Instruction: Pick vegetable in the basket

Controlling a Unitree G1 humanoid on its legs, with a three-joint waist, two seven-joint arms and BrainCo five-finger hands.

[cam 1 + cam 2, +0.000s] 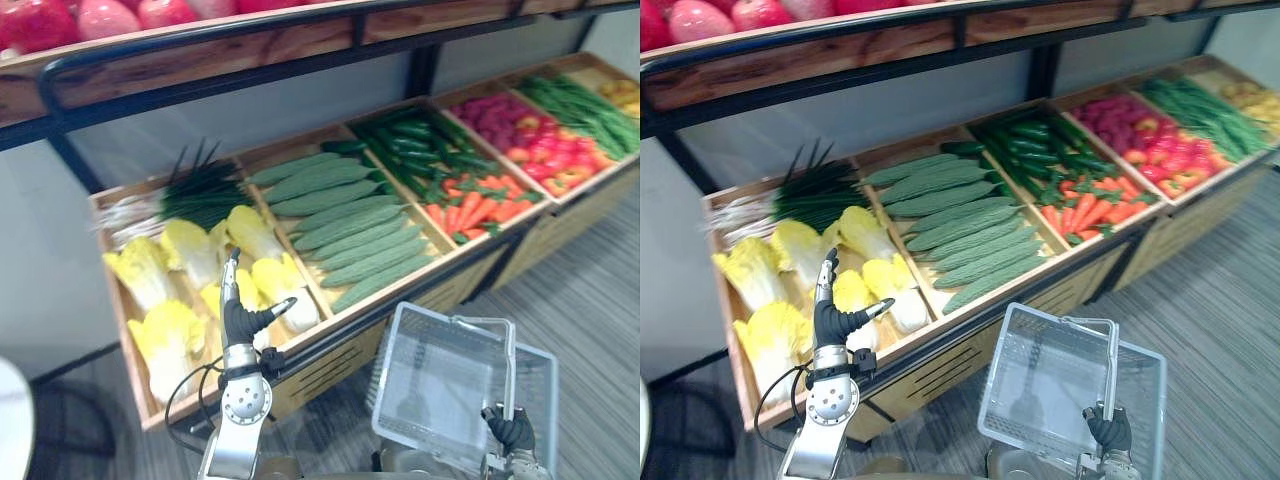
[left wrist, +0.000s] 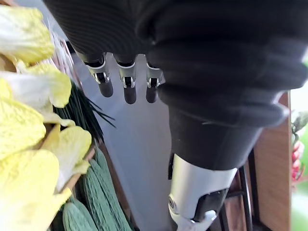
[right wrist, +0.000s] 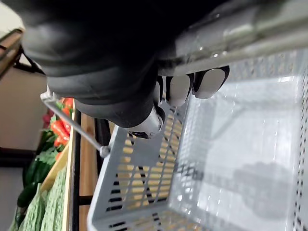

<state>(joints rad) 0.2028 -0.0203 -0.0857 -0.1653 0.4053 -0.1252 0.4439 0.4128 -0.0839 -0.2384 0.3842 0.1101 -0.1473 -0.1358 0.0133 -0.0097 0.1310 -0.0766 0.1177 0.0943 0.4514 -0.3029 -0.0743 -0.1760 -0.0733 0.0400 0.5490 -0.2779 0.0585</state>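
Fingers (image 1: 231, 277) of the L hand (image 1: 243, 320) are held straight, thumb spread, nothing gripped. R hand (image 1: 511, 428) is clamped on the handle (image 1: 510, 365) of the basket (image 1: 440, 385), which is empty and low on the robot's R side. Nearest veg., the cabbages (image 1: 283, 283), are laid in the L-most crate compartment (image 1: 305, 338), beneath and just beyond the L fingertips, long axis approx. front-to-back. L hand is judged nearer; a grasp from above, across the short axis, is indicated.
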